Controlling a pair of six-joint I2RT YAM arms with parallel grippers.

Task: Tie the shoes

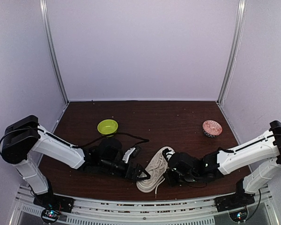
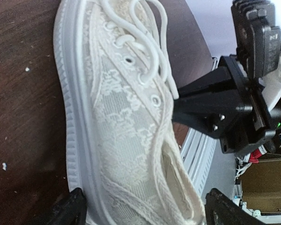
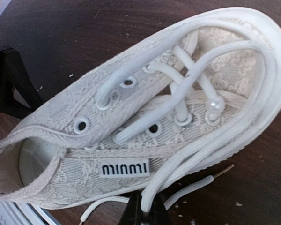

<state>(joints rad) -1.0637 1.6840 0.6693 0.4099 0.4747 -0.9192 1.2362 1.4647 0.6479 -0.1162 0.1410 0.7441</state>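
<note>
The off-white lace-textured shoe [image 1: 155, 173] lies on the dark wooden table between the two arms, near the front edge. My left gripper [image 2: 147, 211] is open, its black fingers [image 2: 70, 208] straddling the shoe's heel end without pressing it. My right gripper [image 3: 145, 216] is shut on a white lace [image 3: 196, 154] that runs along the shoe's side [image 3: 84, 183] and loops round the toe. A loose lace end [image 3: 192, 187] lies on the table beside the sole. In the top view the left gripper [image 1: 139, 172] and right gripper [image 1: 171, 176] flank the shoe.
A lime-green bowl [image 1: 107, 126] stands at the back left and a pink patterned bowl [image 1: 212, 127] at the back right. A black cable [image 1: 131, 137] lies behind the left arm. The table's metal front rail [image 1: 145, 206] runs just below the shoe.
</note>
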